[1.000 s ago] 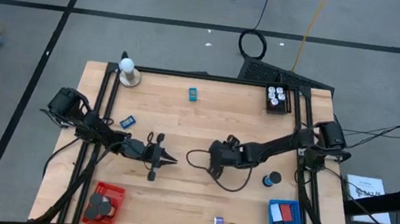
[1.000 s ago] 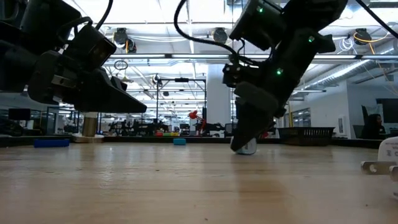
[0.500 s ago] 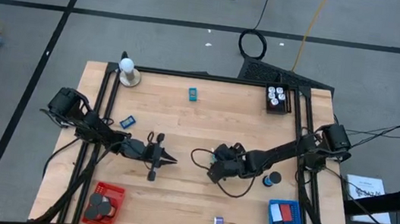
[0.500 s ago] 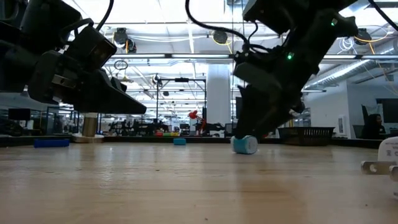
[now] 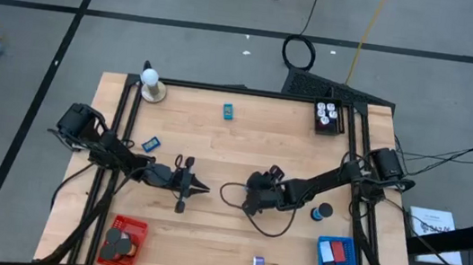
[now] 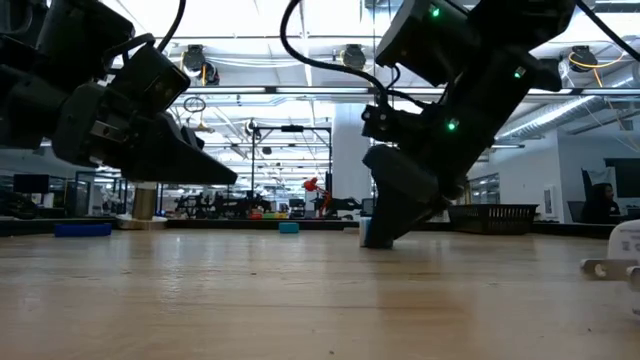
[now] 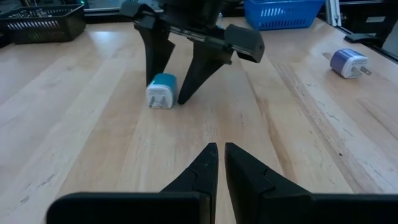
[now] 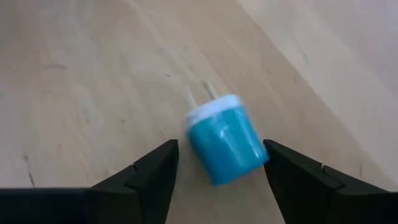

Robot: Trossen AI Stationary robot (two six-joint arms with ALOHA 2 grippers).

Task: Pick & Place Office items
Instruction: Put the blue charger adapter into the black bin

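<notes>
The right pincer [image 8: 214, 163] stands wide around a little teal plug [image 8: 224, 146] lying near the middle of the counter [image 5: 232, 241]. It should go lower, keep the plug centered, then squeeze gently. The left pincer [image 7: 217, 163] waits nearby, closed and holding nothing.

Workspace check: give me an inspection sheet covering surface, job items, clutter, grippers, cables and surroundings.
Surface: wooden table, with a dark frame around it.
Job's things: teal plug adapter lying on its side between the right gripper's fingers, not gripped; purple adapter near the front edge; blue piece by the left arm; teal piece at the back; black discs in the red basket; red and white pieces in the blue basket.
Clutter: white ball on tan base; black box at the back right.
Grippers: right gripper open, straddling the adapter; left gripper shut, hovering mid-table.
Cables: one looped beside the right gripper.
Surroundings: grey tiled floor, coiled cable behind the table.
</notes>
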